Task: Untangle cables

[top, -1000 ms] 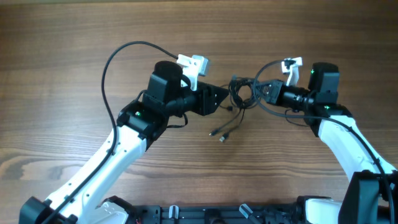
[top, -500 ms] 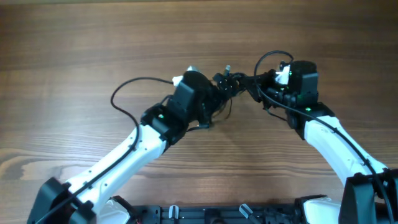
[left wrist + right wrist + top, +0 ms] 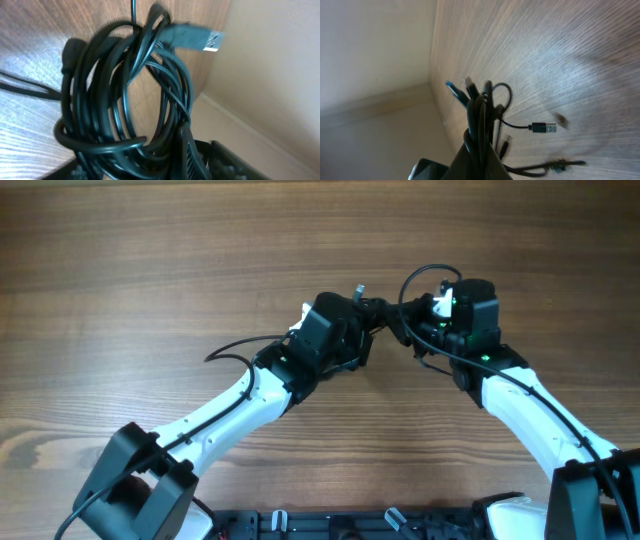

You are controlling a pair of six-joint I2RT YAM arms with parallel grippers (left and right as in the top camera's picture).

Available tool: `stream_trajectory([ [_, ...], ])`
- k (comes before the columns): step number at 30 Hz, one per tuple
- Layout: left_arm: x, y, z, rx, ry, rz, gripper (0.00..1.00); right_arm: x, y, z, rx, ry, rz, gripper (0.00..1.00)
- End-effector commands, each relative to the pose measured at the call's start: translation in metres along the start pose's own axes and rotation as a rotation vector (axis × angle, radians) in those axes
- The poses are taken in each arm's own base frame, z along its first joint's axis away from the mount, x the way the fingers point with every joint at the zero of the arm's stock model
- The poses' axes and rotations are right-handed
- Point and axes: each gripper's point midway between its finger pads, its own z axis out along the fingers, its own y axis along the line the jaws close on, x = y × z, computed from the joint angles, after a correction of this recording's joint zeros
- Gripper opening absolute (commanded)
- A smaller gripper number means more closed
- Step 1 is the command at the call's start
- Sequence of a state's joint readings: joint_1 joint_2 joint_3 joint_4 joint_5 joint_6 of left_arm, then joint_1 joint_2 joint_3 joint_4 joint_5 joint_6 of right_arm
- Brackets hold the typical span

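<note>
Overhead: the cables [image 3: 372, 305] sit bunched between the arms, left gripper [image 3: 357, 325] just left of them, right gripper [image 3: 398, 318] just right. Left wrist: the coil fills the view; that gripper's width is unclear. Right wrist: right gripper pinches the bundle's base.

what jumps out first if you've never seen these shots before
The cables, a black knot where the left arm and right arm meet at the upper middle of the wooden table. In the left wrist view the coil fills the frame, with a silver-tipped USB plug sticking out at the upper right. At the bottom of the right wrist view the right tool is shut on the bundle, plug ends fanning above it.
</note>
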State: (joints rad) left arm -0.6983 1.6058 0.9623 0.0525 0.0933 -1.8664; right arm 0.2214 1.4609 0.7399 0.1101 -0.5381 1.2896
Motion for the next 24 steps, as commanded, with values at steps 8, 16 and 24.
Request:
stream_trajectory([
  [8,-0.041,0.005,-0.001,-0.041,-0.157,0.213,0.04,-0.004,-0.001,-0.004,-0.01,0.018,-0.162,0.04],
  [16,0.008,-0.006,-0.038,0.214,0.518,1.152,0.04,-0.046,-0.016,-0.068,-0.179,0.1,-0.498,0.53],
  [24,0.053,0.03,-0.057,0.324,0.774,1.395,0.04,0.018,0.015,-0.084,-0.535,0.299,-0.959,0.75],
])
